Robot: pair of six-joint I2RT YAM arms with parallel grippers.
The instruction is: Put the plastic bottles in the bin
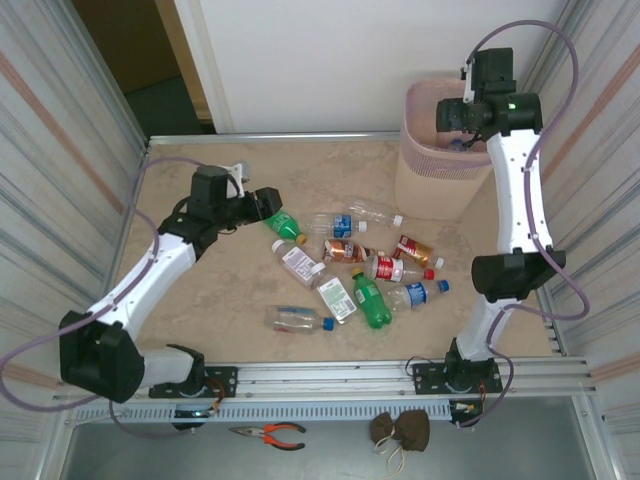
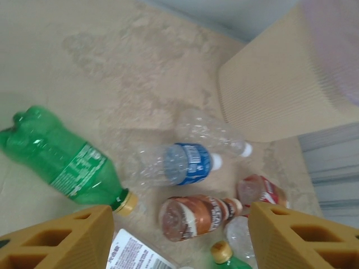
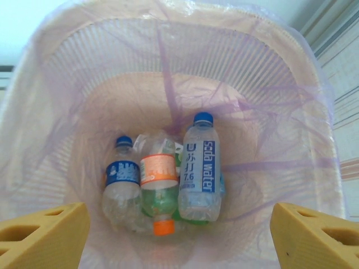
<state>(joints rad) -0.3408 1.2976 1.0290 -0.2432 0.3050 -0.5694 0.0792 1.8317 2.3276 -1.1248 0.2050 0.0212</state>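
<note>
Left pincer [image 2: 179,216]: released, yellow fingers [image 2: 61,241] spread wide with nothing gripped; poised over the desk [image 2: 112,67] at the left edge of the loose bottles.
Green bottle [image 2: 61,157]: closest candidate, lying flat just ahead and to the left of the left pincer. Long axis slanted across the jaw line, yellow cap end nearest one finger, base pointing away.
Blue-label bottle [image 2: 179,163]: straight ahead of the left pincer, clear, lying flat. Long axis roughly side to side, white cap to the right.
Brown-label bottle [image 2: 196,216]: directly beneath the gap between the fingers, lying flat, neck to the right.
Remaining plastic bottles [image 1: 395,268]: about ten in all on the desk, between the two arms, all on their sides and pointing in mixed directions.
Handling, as a judgement: probably empty, so light; thin walls likely to dent under a hard squeeze; smooth and round, so apt to roll or slip. Best taken across the middle of the body at the label, jaws square to the long axis.
Bin [image 1: 425,185]: well apart from the left pincer, far ahead to its right; directly below the right pincer; lined with a thin bag.
Right pincer [image 3: 179,224]: released, fingers wide, empty, hanging over the bin mouth.
Bottles in the bin [image 3: 200,174]: at least three on the bottom, side by side under the right pincer. Two blue caps pointing away, one orange cap pointing toward the pincer.
</note>
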